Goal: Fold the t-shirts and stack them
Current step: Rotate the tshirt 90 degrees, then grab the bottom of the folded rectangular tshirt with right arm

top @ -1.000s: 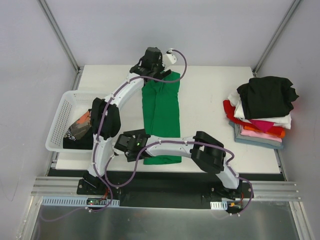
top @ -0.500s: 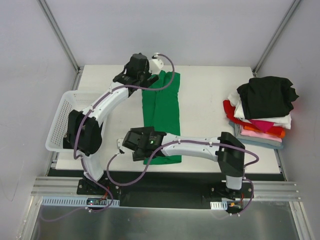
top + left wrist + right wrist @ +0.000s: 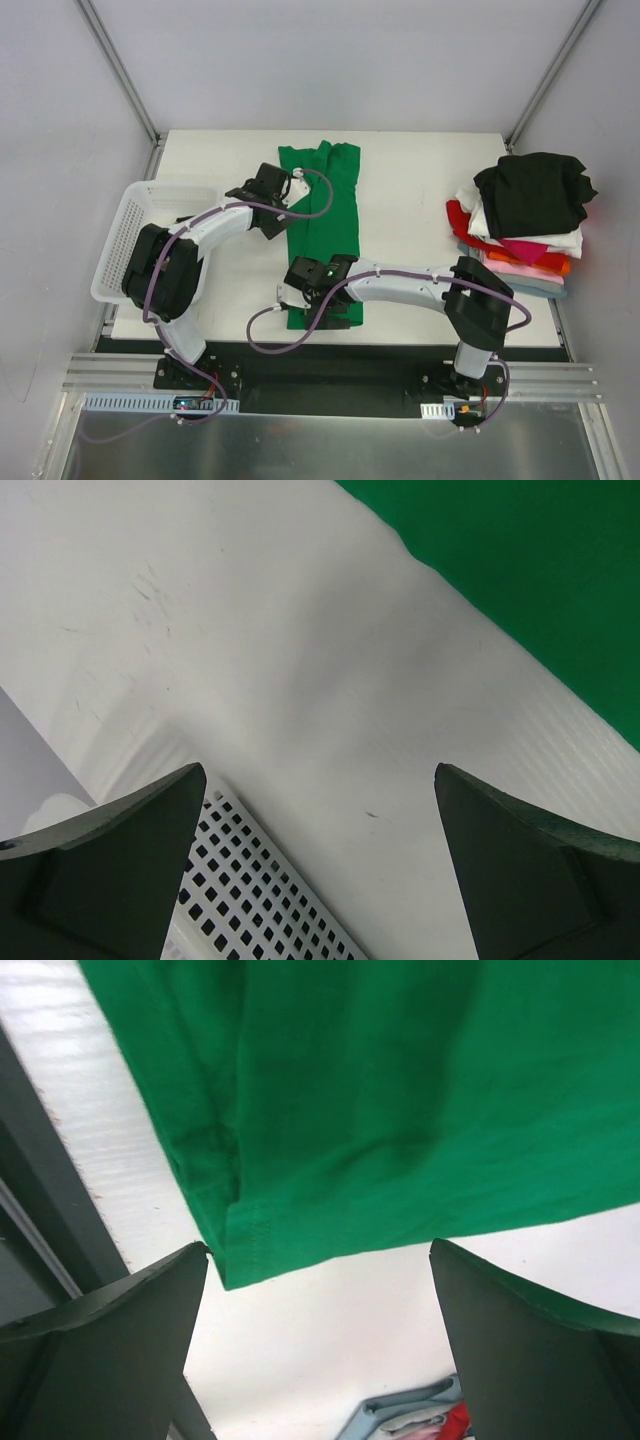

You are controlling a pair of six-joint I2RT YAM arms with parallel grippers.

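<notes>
On my screen the green shirt (image 3: 322,230) reads as matt, smooth cloth, and the right wrist view shows its stitched hem. Up close the desk (image 3: 420,200) is matt white, finely ribbed and faintly scuffed. At nine o'clock the basket (image 3: 115,250) is white plastic, perforated with square holes. The pile (image 3: 525,225) at three o'clock is soft, rumpled cloth. The left fingers (image 3: 110,870) and right fingers (image 3: 520,1350) look dark and matt. At six o'clock I see a dull grey metal rail (image 3: 560,380).
</notes>
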